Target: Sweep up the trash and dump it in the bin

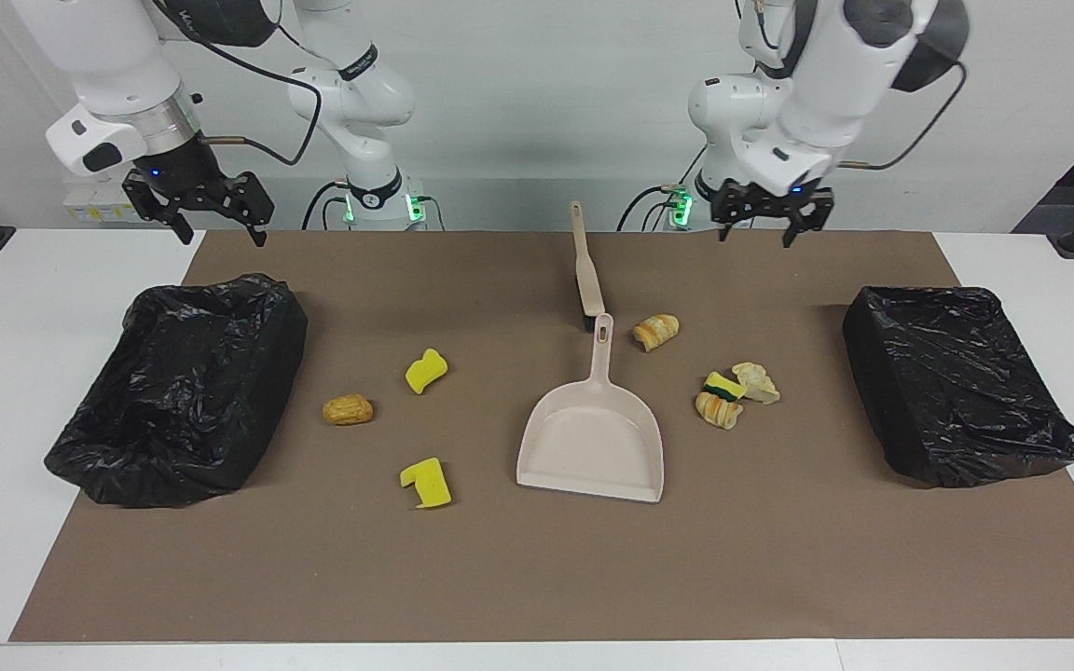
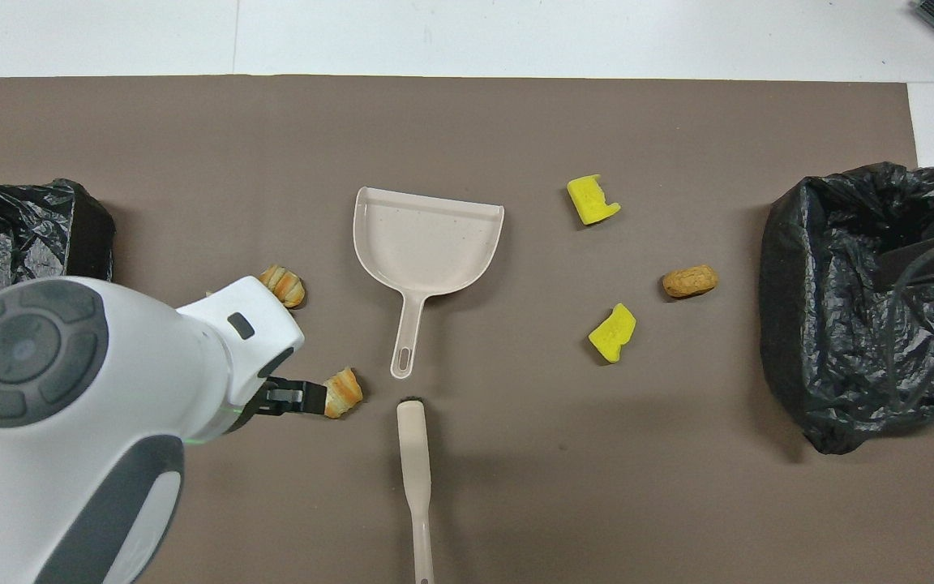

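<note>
The trash lies scattered on the brown mat. Toward the right arm's end are two yellow sponge chunks [image 1: 426, 370] [image 1: 427, 484] and a tan lump [image 1: 348, 409]. Toward the left arm's end are a pastry lump [image 1: 656, 331] and a cluster of a green-backed sponge [image 1: 723, 386], a pale lump [image 1: 756, 382] and a pastry [image 1: 719, 410]. The beige dustpan [image 1: 593, 438] lies mid-mat, with the beige brush [image 1: 586, 270] just nearer the robots. My left gripper [image 1: 773, 224] hangs open and empty over the mat. My right gripper [image 1: 215, 219] hangs open and empty over the black-bagged bin at its end.
A black-bagged bin [image 1: 183, 391] stands at the right arm's end and another [image 1: 956, 382] at the left arm's end. In the overhead view the left arm [image 2: 70, 389] hides part of the cluster; the dustpan [image 2: 426, 243] and brush [image 2: 416, 478] show.
</note>
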You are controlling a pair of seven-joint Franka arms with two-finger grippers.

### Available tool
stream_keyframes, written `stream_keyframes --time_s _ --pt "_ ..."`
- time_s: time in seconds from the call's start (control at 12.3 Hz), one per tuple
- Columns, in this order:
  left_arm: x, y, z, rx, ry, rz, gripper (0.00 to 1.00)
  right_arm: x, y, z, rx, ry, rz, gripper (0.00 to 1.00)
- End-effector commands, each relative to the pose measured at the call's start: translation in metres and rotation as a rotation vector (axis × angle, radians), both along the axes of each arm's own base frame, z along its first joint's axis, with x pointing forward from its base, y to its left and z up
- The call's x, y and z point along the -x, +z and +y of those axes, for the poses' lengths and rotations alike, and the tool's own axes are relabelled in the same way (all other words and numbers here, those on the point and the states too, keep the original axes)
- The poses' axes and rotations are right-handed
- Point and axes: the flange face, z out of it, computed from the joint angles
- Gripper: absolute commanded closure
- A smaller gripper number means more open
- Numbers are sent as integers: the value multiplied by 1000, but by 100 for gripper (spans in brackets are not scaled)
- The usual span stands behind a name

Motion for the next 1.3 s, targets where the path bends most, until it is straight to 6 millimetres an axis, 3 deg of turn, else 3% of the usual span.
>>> stream_keyframes --time_s 0.0,0.16,0.41,0.57,0.9,1.06,1.14,1.22 --pt "42 -22 -20 6 2 0 0 6 0 2 -3 -14 -16 0" --pt "64 -48 -53 -13 5 -1 0 9 -2 7 -13 -7 -12 0" --pt "116 -112 -103 -53 19 -38 0 -3 2 15 -18 9 -12 0" --pt "153 -159 -127 -85 4 -77 0 -18 -8 26 -21 25 35 0" --pt "169 -190 -130 -98 21 -68 0 -45 -43 106 -43 4 14 0" --pt "173 -196 -131 -90 40 -86 0 -52 -65 153 -36 26 17 0" --pt "176 -202 -130 -93 44 -87 0 -54 -79 187 -34 25 14 0" --pt "180 -207 -131 -94 36 -95 0 -59 -91 207 -42 12 -1 0"
